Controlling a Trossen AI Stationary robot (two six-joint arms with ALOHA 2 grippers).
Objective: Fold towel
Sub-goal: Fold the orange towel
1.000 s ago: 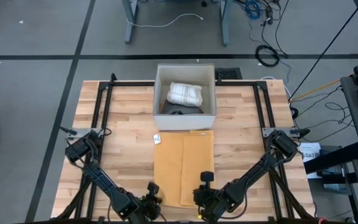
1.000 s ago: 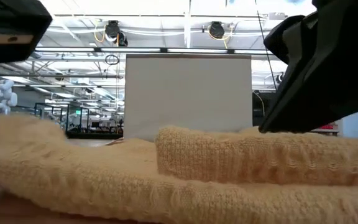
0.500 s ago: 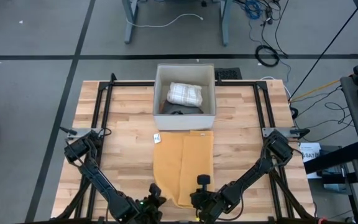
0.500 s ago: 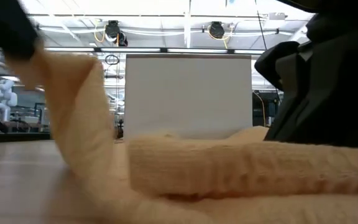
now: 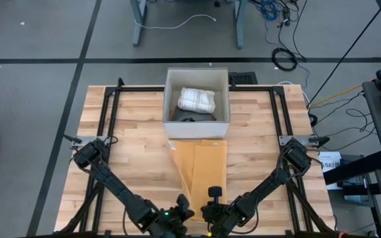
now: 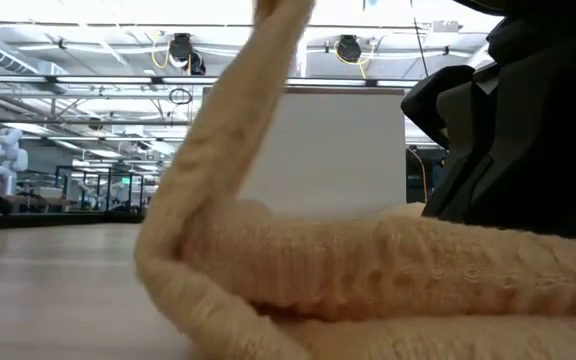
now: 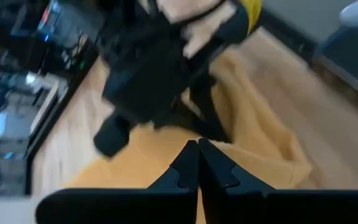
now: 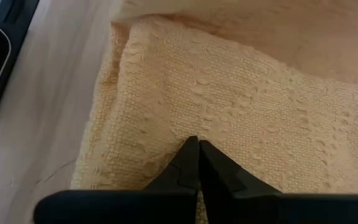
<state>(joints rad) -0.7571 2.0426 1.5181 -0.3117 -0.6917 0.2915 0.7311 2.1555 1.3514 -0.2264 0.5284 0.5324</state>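
Note:
A yellow towel lies lengthwise in the middle of the table, folded into a narrow stack. Its left strip rises steeply off the wood, while the rest lies flat in layers. My left gripper is shut on the raised strip near the table's near edge. Right beside it, my right gripper is shut on the towel's near right part. In the left wrist view the right arm stands just beyond my left fingers. My left gripper pinches the towel's near left corner between its two shut fingers, slanting down from the near side. That corner is lifted clear, and the strip below it hangs slanting down to the table. One layer or several, I cannot tell. My right gripper has its shut fingertips on the towel's top surface close to its near edge, slanting down from the near side. Whether cloth is pinched between them or only pressed, I cannot tell. The towel lies flat on the table there.
A white open box holding a checked cloth stands just beyond the towel's far end. Black frame rails run along both sides of the wooden table. Bare wood lies left and right of the towel.
My left gripper has risen and gone toward the table's right, rolling as it went. It carries the towel's near left corner, which has come off the table and now stands high over the stack. The far end and right part have stayed put.

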